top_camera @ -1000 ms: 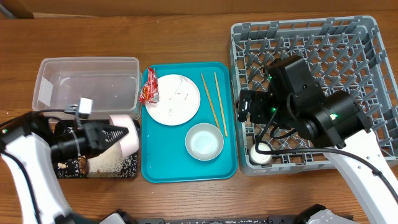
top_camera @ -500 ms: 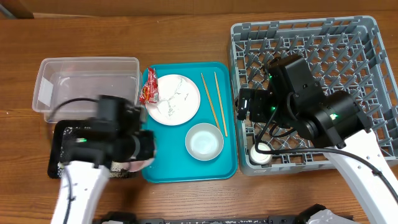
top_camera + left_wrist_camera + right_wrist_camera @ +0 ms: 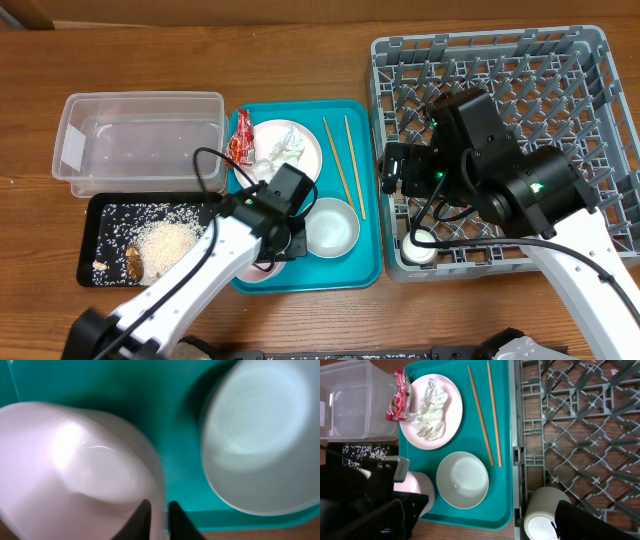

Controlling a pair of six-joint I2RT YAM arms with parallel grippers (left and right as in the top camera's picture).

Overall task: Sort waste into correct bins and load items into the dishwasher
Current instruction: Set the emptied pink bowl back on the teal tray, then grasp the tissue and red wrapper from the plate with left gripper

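My left gripper (image 3: pixel 159 516) is shut on the rim of the pale pink dish (image 3: pixel 75 470), at the front left of the teal tray (image 3: pixel 366 252), beside the grey-white bowl (image 3: pixel 330 226). The dish shows empty. Rice crumbs (image 3: pixel 165 242) lie heaped in the black tray (image 3: pixel 110 215). The clear tub (image 3: pixel 140 140) is empty. The red wrapper (image 3: pixel 240 140) lies beside the pale plate (image 3: pixel 300 175), which holds the white tissue (image 3: pixel 430 407). Chopsticks (image 3: pixel 340 160) lie on the teal tray. My right gripper (image 3: pixel 398 172) is open and empty over the grey rack's (image 3: pixel 520 90) left edge. The white cup (image 3: pixel 420 246) stands in the rack.
The black tray and clear tub sit left of the teal tray, the rack right of it. A brownish scrap (image 3: pixel 133 262) lies in the black tray. My left arm crosses the black tray's right end. Bare wood lies along the front edge.
My left arm has swung right from the black tray to the teal tray's front left, carrying the pink dish. The rice heap now lies uncovered. The right arm has not moved.
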